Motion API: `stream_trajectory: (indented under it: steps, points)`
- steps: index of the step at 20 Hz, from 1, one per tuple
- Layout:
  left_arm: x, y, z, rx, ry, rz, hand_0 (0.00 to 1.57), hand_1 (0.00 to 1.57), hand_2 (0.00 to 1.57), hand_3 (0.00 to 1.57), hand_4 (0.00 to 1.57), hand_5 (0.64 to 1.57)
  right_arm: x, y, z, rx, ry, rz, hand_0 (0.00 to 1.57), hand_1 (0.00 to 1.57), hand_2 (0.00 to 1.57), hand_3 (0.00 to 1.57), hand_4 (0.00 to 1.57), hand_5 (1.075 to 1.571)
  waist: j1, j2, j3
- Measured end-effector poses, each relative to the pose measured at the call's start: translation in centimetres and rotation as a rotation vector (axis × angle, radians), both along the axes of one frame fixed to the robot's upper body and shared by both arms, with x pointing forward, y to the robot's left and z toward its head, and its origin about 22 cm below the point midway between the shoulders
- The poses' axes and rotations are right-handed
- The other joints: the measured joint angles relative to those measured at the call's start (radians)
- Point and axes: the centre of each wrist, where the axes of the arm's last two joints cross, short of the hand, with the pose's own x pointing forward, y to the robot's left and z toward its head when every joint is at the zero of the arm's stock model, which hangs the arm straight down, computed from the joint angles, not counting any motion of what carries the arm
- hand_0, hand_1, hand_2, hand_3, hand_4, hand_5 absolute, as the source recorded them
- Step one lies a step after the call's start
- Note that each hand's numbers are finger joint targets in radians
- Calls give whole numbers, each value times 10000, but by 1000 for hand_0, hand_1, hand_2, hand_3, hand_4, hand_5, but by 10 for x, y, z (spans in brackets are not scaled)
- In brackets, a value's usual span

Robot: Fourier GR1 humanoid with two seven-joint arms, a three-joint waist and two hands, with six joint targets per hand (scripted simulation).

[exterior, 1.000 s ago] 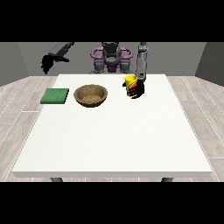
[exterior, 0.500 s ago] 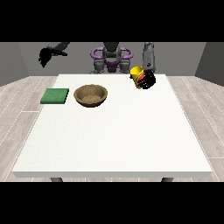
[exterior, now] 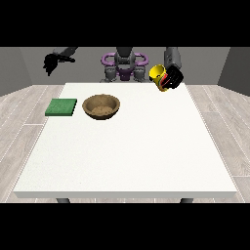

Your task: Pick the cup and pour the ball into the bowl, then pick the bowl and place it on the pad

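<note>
A yellow cup (exterior: 157,75) hangs in the air over the table's far right, tilted with its mouth turned to the view's left. The hand at the view's right (exterior: 173,78) is shut on it, black fingers wrapped round its side. No ball shows. A brown wooden bowl (exterior: 101,106) rests on the white table (exterior: 127,156), left of the middle. A green pad (exterior: 61,107) lies flat at the bowl's left, near the table's left edge. The hand at the view's left (exterior: 51,62) is raised beyond the table's far left corner, away from everything.
The robot's torso with purple rings (exterior: 125,64) stands behind the table's far edge. A wide bare stretch of table lies between the bowl and the near edge. Wooden floor surrounds the table.
The hand at the view's right has lifted the cup off the table, carried it up and to the right, and tilted it. The other hand has risen slightly and shifted left.
</note>
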Motion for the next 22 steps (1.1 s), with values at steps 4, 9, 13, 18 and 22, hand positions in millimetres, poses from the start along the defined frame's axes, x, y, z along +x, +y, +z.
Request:
stream_trajectory:
  steps: [4,9,13,18,22]
  points:
    - [8,-23,10,670,128,99,1495,1495,1571,1571,1530,1287,-3,-2,-8,75,110,-38,0,0,0,0,0,1569,33,-149,-4]
    - [20,-60,23,2216,83,385,1516,1516,1571,1571,1571,1211,-1,-9,-7,104,169,80,0,0,0,0,0,1570,-122,-288,-3]
    - [27,-91,33,3977,30,221,1554,1554,1571,1571,1571,1244,-2,-11,-11,144,441,70,0,0,0,0,0,1571,-146,-628,2]
    - [29,-139,40,6515,-371,-338,1490,1490,1571,1571,1505,1316,-3,-20,-13,150,559,-53,0,0,0,0,0,1571,-143,-802,10]
    - [22,-178,36,8577,-591,-1094,1494,1494,1571,1571,1571,1019,2,-20,-12,178,527,64,0,0,0,0,0,1571,-278,-749,7]
